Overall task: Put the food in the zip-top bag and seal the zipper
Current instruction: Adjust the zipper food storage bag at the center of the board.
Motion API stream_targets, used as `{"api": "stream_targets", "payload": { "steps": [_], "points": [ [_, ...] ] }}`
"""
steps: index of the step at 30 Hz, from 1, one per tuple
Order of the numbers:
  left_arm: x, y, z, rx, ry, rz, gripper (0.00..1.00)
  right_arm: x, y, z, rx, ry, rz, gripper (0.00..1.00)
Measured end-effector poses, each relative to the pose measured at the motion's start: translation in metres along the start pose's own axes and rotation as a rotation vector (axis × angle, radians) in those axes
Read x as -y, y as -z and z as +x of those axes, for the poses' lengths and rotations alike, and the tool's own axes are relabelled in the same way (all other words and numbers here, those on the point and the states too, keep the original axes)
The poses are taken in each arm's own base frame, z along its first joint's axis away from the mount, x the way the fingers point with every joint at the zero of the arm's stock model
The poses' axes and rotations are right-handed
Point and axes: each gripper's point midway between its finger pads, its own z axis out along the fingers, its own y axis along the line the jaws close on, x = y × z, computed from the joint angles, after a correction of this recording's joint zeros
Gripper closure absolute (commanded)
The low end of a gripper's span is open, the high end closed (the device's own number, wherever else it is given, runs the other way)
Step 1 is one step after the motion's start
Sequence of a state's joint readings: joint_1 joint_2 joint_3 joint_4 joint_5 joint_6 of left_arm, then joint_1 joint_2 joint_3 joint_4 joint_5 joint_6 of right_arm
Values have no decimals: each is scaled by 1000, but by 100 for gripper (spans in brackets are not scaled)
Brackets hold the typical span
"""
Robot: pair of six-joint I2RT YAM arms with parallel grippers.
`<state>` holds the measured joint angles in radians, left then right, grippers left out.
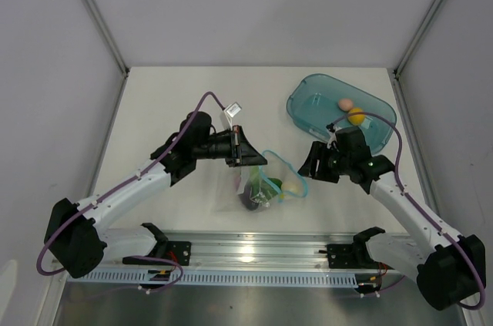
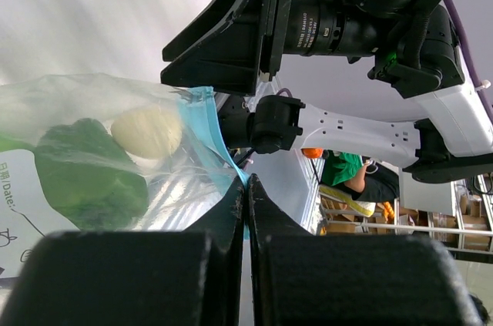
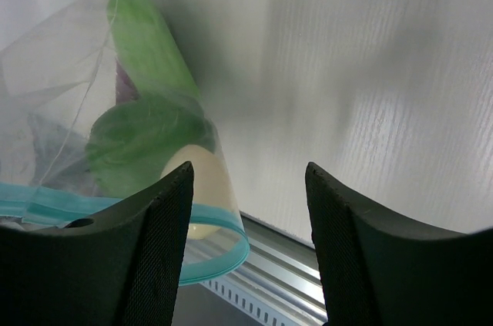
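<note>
The clear zip-top bag lies between my two grippers. It holds a purple eggplant, a green pepper, a long green vegetable and a pale rounded piece. My left gripper is shut on the light-blue zipper at the bag's top edge and lifts it. My right gripper is open just right of the bag's mouth, where the zipper strip gapes in a loop beside its left finger. A pink egg-shaped piece and a yellow-orange fruit sit in the teal tub.
The translucent teal tub stands at the back right, behind my right arm. A small white tag is mounted on the left gripper. A metal rail runs along the near edge. Walls close in both sides.
</note>
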<state>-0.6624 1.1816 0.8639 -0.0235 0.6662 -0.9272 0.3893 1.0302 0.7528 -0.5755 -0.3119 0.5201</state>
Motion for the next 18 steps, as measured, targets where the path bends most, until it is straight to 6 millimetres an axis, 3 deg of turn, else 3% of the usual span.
{"api": "stream_targets", "payload": {
  "steps": [12,18],
  "points": [
    [1,1,-1,7,-3,-1,100,7,30,-8,97,3,47,36],
    [0,1,-1,8,-3,-1,99,6,24,4,71,-14,6,42]
  ]
}}
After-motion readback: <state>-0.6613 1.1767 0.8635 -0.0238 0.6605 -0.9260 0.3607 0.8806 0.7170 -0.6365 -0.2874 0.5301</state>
